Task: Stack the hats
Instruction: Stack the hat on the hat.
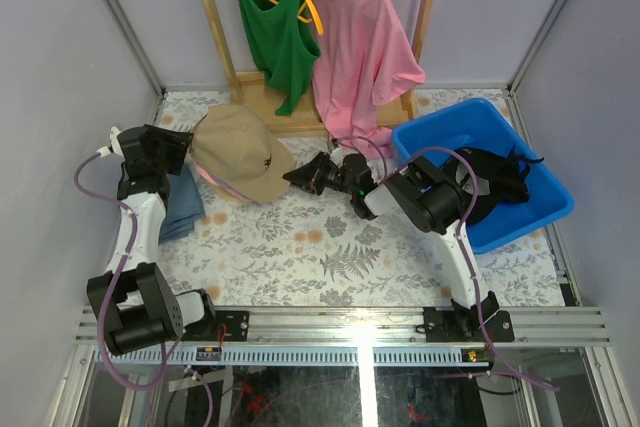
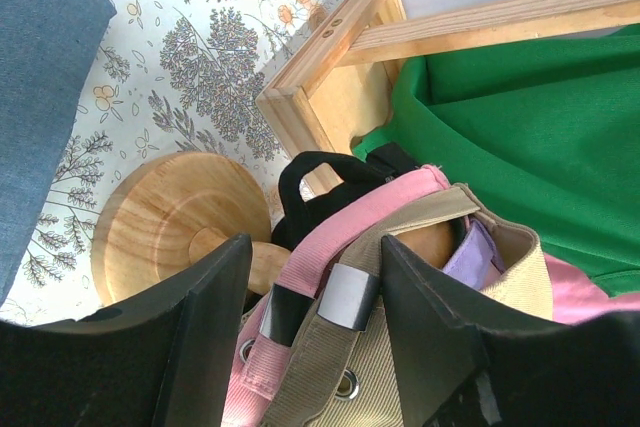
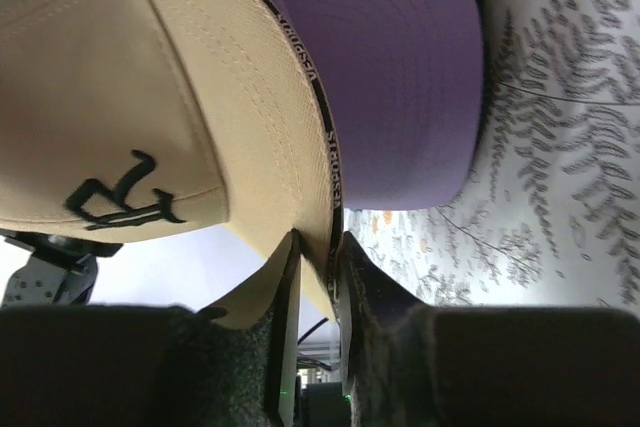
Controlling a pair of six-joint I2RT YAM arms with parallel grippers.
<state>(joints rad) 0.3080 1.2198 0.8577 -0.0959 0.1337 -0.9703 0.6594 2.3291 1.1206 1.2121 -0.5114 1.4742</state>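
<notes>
Across the flower-printed cloth of the table surface (image 1: 330, 257), most things sit along the far edge and the two sides. Pale lilac walls (image 1: 60, 27) close in the left, far and right, with metal struts running up the corners, and a slotted metal rail (image 1: 350, 322) runs along the near edge where the arms are bolted. A wooden rack (image 1: 270, 97) stands at the far edge, hung with a green tank top (image 1: 275, 37) and a pink T-shirt (image 1: 355, 37). A blue bin (image 1: 440, 122) fills the far right corner, with black fabric (image 1: 500, 177) and loose straps inside it. A folded denim-blue cloth (image 1: 183, 207) lies by the left edge. Toward the far left corner the tan cap (image 1: 240, 152) tops a stack on a round wooden stand (image 2: 170, 217), with the lavender cap (image 3: 390, 67) and pink cap (image 2: 330, 217) beneath it. The left gripper (image 2: 315, 252) is spread wide at the back of the stack, the pink and tan straps lying between its jaws. The right gripper (image 3: 320, 247) has its jaws close on either side of the tan brim's edge; whether they clamp it I cannot tell.
</notes>
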